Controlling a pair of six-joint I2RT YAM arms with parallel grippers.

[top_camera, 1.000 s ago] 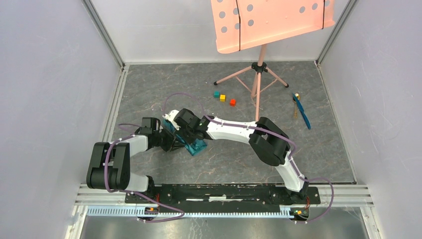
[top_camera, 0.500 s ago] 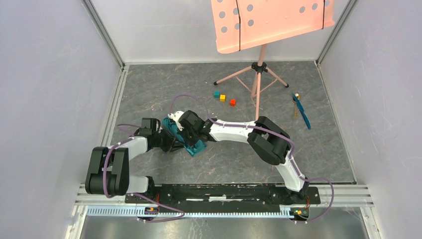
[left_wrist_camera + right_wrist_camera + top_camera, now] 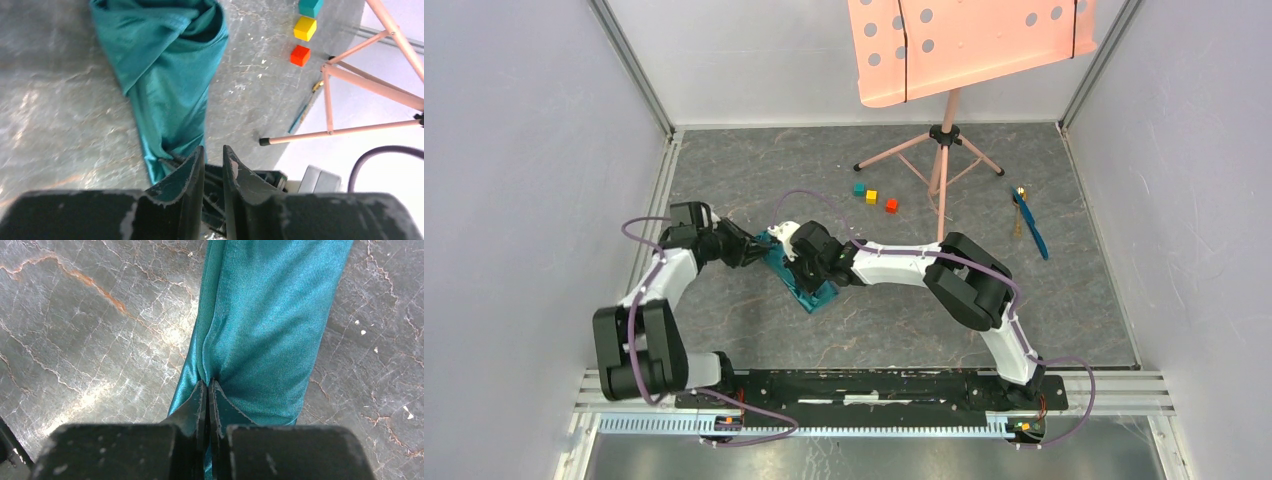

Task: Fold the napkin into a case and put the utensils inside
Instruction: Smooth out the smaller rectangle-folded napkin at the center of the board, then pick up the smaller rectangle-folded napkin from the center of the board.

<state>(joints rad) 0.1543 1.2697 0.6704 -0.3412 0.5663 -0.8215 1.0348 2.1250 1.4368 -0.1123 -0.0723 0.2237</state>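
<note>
Grey marbled bench [image 3: 1074, 320]. Right pincer [image 3: 208, 384] pinches teal-green cloth napkin [image 3: 270, 315] at its fold; left pincer [image 3: 212, 150] slightly parted, empty. Pull taut, crease flat before releasing.

Left arm [image 3: 662, 282] was folded sharply at the elbow near its base, forearm reaching away from the base, wrist turned inward to the right. Left hand [image 3: 213, 162] was raised, fingers [image 3: 187, 175] slightly parted, narrow gap, nothing between them. Right arm [image 3: 894, 262] stretched far left across the middle, elbow bent. Right hand [image 3: 207, 390] pointed down, fingers pressed together, pinching a fold of the napkin [image 3: 270, 315]. The hands sat close, facing each other.
</note>
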